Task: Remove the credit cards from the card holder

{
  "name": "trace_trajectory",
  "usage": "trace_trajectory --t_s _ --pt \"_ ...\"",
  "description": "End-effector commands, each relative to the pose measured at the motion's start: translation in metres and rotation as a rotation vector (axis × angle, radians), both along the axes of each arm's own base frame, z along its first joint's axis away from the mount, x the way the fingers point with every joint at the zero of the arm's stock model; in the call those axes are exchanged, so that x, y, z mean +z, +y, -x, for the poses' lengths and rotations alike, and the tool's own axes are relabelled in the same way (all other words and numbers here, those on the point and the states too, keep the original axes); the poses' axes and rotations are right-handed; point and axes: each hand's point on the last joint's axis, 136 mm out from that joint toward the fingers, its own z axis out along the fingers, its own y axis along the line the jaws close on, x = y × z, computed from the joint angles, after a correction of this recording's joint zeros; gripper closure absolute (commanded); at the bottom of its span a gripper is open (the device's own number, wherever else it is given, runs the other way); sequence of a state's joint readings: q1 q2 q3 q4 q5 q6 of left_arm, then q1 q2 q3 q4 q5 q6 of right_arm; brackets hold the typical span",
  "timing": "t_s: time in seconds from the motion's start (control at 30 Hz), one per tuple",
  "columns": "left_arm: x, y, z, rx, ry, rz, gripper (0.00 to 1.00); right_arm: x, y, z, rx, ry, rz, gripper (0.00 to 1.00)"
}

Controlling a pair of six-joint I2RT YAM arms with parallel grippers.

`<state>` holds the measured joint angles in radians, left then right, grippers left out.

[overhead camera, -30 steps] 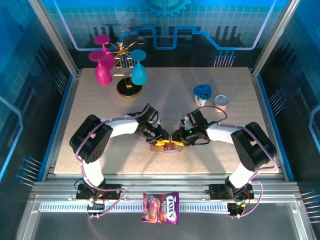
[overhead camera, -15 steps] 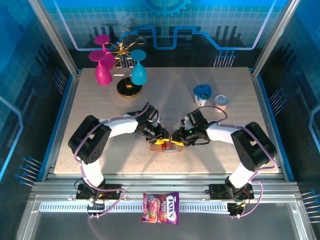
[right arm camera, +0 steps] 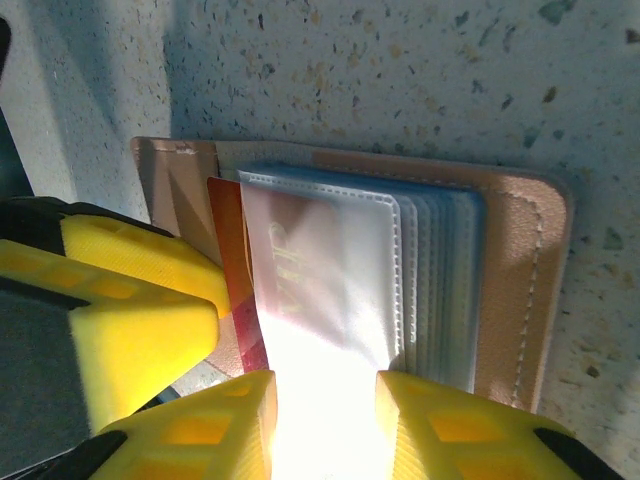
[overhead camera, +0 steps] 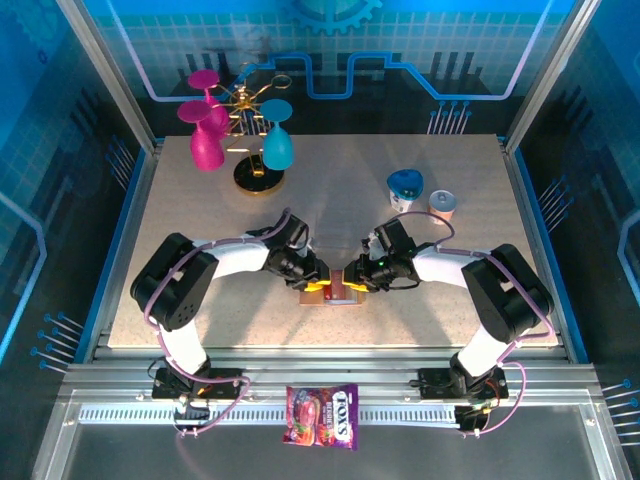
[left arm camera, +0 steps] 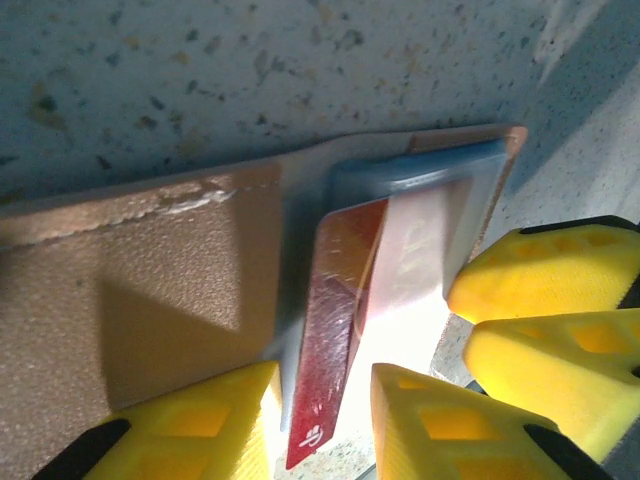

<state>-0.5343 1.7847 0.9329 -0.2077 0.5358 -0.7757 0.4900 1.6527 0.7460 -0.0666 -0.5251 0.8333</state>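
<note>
The card holder (right arm camera: 520, 270) is lying open on the table (overhead camera: 340, 180) between the two arms, its clear sleeves (right arm camera: 340, 260) fanning up. The right gripper (right arm camera: 325, 420) is straddling the front sleeve, probably to steady the holder so it is not dragging along. The left gripper (left arm camera: 325, 400) is bracketing a red card (left arm camera: 335, 320) that is poking partway out of its pocket, lined up for pulling. Both pairs of jaws are standing narrowly apart; whether either is actually pinching, I cannot tell.
</note>
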Motion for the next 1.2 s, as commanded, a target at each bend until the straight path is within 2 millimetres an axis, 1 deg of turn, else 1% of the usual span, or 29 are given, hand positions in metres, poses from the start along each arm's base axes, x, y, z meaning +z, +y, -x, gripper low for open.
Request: trace_trajectory --t_s 0.0,0.17,0.33,0.5,0.73,1.17 --pt "0.001 0.003 -0.004 0.03 -0.004 0.015 0.72 -0.009 -0.006 0.006 0.003 0.03 0.03 0.66" --pt "-0.006 0.004 -0.003 0.042 0.007 0.031 0.75 -0.008 -0.006 0.006 0.002 0.03 0.031 0.66" --pt "-0.008 0.002 -0.004 0.044 0.006 0.057 0.79 -0.006 -0.006 0.005 0.001 0.023 0.03 0.66" --pt "-0.015 0.002 -0.003 0.049 0.015 0.074 0.81 -0.007 -0.006 0.006 0.001 0.027 0.033 0.66" --pt "-0.02 0.0 -0.003 0.064 0.027 0.127 0.83 -0.007 -0.006 0.006 0.0 0.028 0.035 0.66" --pt "-0.019 0.0 -0.004 0.074 0.021 0.171 0.86 -0.008 -0.006 0.006 0.001 0.031 0.035 0.66"
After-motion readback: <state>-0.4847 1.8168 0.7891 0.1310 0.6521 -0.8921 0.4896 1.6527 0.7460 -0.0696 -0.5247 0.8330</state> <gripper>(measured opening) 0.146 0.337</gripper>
